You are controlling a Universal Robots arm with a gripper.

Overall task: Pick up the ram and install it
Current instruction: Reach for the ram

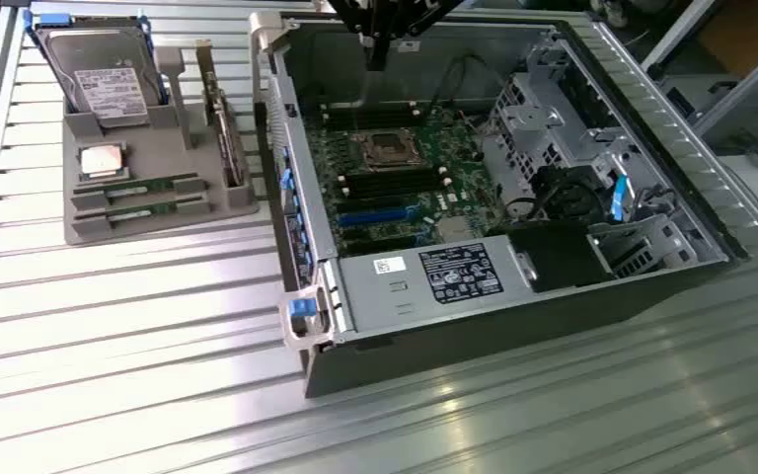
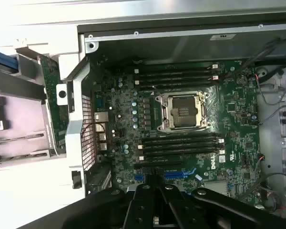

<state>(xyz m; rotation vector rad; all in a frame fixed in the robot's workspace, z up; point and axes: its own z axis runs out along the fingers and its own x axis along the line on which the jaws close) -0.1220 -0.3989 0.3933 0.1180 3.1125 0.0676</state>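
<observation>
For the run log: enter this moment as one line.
pincer: shut, above motherboard in open case | ram: lying in grey holder beside case, not held

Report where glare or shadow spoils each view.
Exterior view: glare streaks the ribbed metal table in front of the computer case; its motherboard is evenly lit. Wrist view: the table beside the parts holder burns out to white, the motherboard is dim but readable, and the end effector is a near-black silhouette.
</observation>
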